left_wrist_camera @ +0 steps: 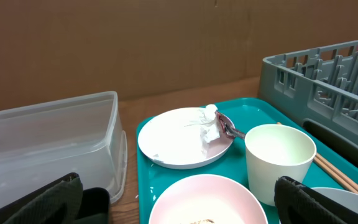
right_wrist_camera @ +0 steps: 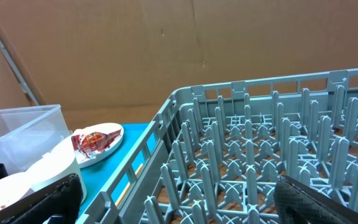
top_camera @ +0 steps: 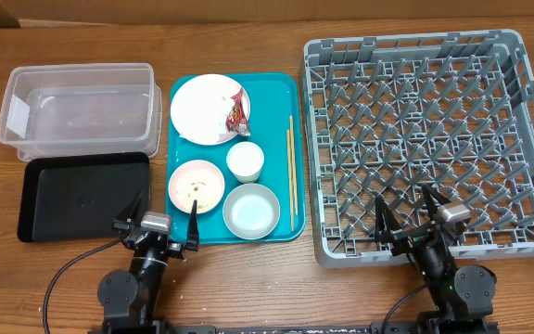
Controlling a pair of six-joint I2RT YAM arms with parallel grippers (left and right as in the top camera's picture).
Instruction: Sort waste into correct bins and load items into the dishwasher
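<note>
A teal tray [top_camera: 281, 93] holds the plate [top_camera: 202, 109] with a red wrapper [top_camera: 237, 111] and a white napkin [left_wrist_camera: 210, 124], a white cup [top_camera: 245, 160], a pink bowl [top_camera: 197, 186] with food specks, a pale blue bowl [top_camera: 251, 210] and chopsticks [top_camera: 291, 172]. The grey rack [top_camera: 429, 139] stands on the right. The clear tub [top_camera: 77, 102] and black tray [top_camera: 82, 195] are on the left. My left gripper [top_camera: 167, 209] is open and empty at the tray's near left corner, by the pink bowl [left_wrist_camera: 207, 202]. My right gripper [top_camera: 402, 206] is open and empty over the rack's near edge [right_wrist_camera: 260, 143].
The clear tub [left_wrist_camera: 42, 143] has a flat lid under it. A brown cardboard wall closes the back of the table. Bare wood shows between the tub and the teal tray, and along the front edge by both arm bases.
</note>
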